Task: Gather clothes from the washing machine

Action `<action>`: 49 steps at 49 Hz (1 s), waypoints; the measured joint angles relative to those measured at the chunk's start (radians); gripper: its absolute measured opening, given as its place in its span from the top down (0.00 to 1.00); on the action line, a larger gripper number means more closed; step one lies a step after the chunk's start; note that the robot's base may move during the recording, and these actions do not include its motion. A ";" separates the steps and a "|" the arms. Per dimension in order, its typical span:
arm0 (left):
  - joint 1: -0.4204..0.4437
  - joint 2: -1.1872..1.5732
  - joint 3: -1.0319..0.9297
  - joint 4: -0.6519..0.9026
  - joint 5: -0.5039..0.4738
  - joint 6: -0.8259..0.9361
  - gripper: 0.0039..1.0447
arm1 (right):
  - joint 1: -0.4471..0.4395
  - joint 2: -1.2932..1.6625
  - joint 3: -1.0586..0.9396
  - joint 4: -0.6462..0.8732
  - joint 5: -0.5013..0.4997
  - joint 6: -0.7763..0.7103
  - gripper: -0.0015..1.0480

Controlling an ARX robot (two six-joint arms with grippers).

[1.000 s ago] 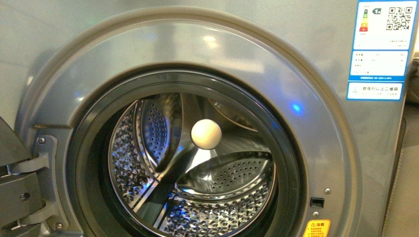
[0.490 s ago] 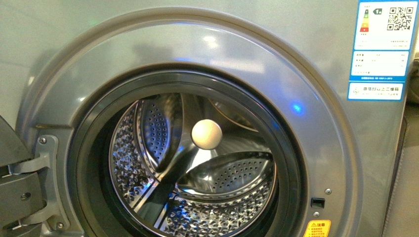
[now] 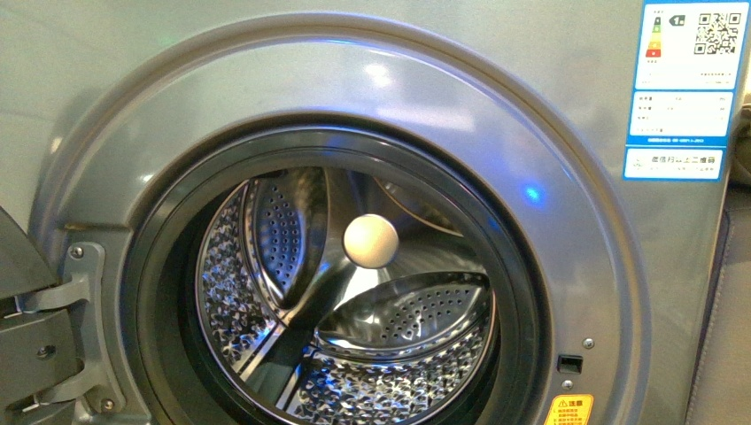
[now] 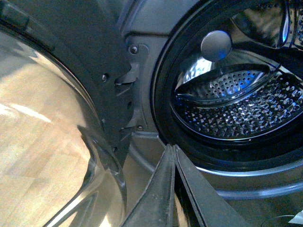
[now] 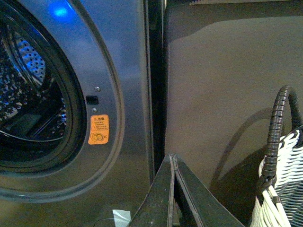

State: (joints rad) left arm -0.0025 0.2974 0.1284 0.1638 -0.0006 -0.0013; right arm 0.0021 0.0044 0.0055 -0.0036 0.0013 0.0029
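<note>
Left gripper [image 4: 174, 156], fingers pressed together with nothing between them, pointing at the lower rim of the washing machine [image 3: 496, 133] mouth, beside the swung-open glass door [image 4: 42, 137] and its hinge [image 4: 125, 101]. Right gripper [image 5: 173, 163], likewise closed and empty, near the machine's front corner, the orange warning label [image 5: 99, 129] at its 10 o'clock and the woven basket [image 5: 279, 189] at its 3 o'clock. Perforated drum [image 3: 390, 354] visible; no clothes seen in any view
</note>
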 joint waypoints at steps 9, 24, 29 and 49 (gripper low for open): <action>0.000 -0.045 -0.035 -0.002 0.001 0.000 0.97 | 0.000 0.000 0.000 0.000 0.000 0.000 0.98; 0.000 -0.151 -0.072 -0.082 0.001 0.000 0.97 | 0.000 0.000 0.000 0.000 0.000 0.000 0.98; 0.000 -0.254 -0.085 -0.164 0.001 0.000 0.97 | 0.000 0.000 0.000 0.000 0.000 0.000 0.98; 0.000 -0.293 -0.119 -0.165 0.000 0.000 0.97 | 0.000 0.000 0.000 0.000 0.000 0.000 0.98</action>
State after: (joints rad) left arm -0.0021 0.0044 0.0093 -0.0013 -0.0006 -0.0013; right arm 0.0021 0.0044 0.0055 -0.0036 0.0013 0.0029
